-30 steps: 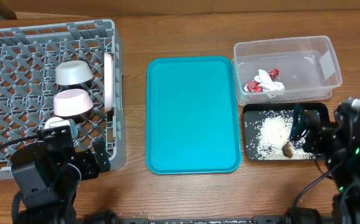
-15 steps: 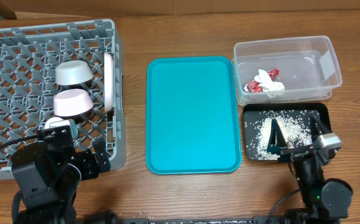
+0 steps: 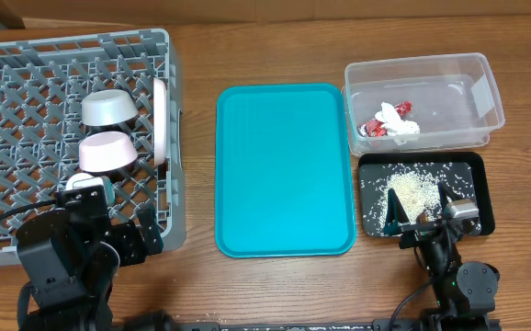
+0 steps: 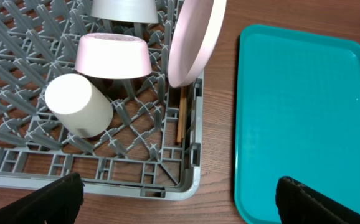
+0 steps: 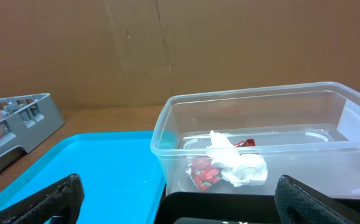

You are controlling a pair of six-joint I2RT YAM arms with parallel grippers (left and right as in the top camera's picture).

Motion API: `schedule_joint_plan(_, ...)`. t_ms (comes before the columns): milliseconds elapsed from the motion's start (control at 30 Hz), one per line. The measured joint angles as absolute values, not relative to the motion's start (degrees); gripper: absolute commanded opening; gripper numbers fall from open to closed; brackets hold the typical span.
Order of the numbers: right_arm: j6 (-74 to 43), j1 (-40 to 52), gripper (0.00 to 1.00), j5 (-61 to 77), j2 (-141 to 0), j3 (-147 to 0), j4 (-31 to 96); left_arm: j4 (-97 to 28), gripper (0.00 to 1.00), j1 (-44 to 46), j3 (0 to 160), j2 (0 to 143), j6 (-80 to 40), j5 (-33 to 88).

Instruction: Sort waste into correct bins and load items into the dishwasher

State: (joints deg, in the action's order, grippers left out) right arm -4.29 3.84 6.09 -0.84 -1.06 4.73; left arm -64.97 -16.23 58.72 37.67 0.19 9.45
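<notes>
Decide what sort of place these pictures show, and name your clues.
Probably a lab bench staged for dish clearing: a grey dish rack, a teal tray and a clear waste tub on a wooden table, plain cardboard behind.

teal tray (image 3: 284, 170), grey lattice rack (image 3: 73, 39), pink bowl (image 3: 107, 153)

Overhead cam, 2 low wrist cams

Wood-grain table (image 3: 275, 285), glossy teal plastic tray (image 3: 284, 165), clear plastic tub (image 5: 255, 134), grey plastic rack (image 4: 105, 168)
</notes>
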Motion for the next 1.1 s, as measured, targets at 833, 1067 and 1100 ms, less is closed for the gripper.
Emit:
schedule_joint_plan(833,-4.29,3.86,1.00,6.17,-0.84,-1.06,4.71,-64.95,1.00,-16.23,58.72,37.67,0.19,9.47)
schedule_joint_plan(1067,-4.27,3.86,1.00,6.17,-0.84,-1.06,4.69,-65.80,1.00,-13.23,58.72,37.60,0.19,9.41)
schedule_joint_plan(1100,-4.34,3.84,1.00,6.17,-0.84,-1.06,4.73,-65.91,1.00,-12.29,58.72,37.50,0.19,9.43)
